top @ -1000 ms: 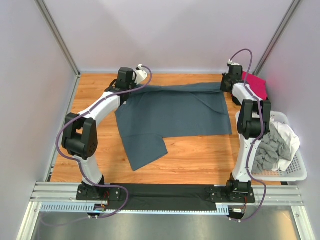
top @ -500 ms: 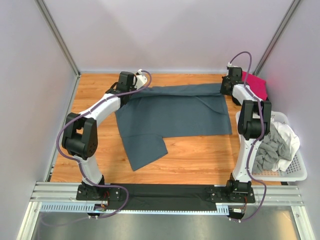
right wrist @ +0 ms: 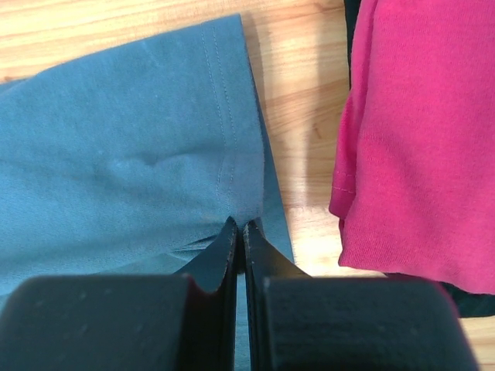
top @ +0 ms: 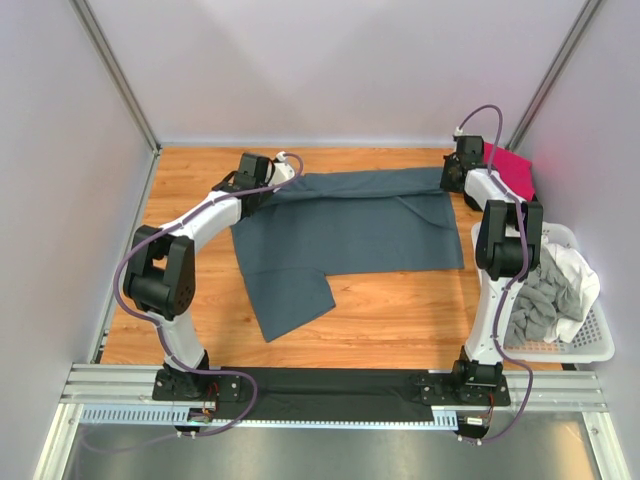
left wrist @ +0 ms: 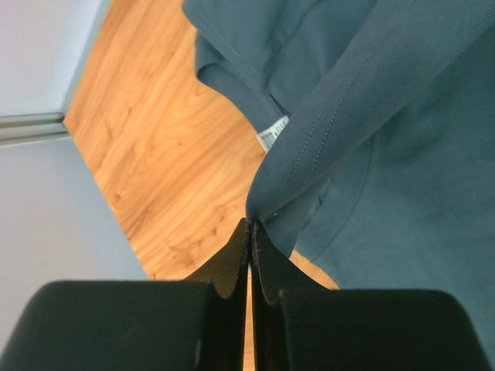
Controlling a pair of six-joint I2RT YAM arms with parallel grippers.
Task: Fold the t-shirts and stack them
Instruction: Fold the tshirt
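From above, the blue-grey t-shirt (top: 350,230) lies spread mid-table, with the left gripper (top: 280,175) and right gripper (top: 450,180) at its far edge; left wrist: jaws clamp a raised hem; right wrist: jaws pinch a corner beside the magenta t-shirt (right wrist: 418,131); the first fold seems begun; next, carry both corners nearward evenly.

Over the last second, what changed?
The left end effector, shut on the far edge of the blue-grey t-shirt, drew it slightly toward the near side. The right end effector, shut on the opposite corner, barely moved. No grasp or release. Pink t-shirt and basket unchanged.
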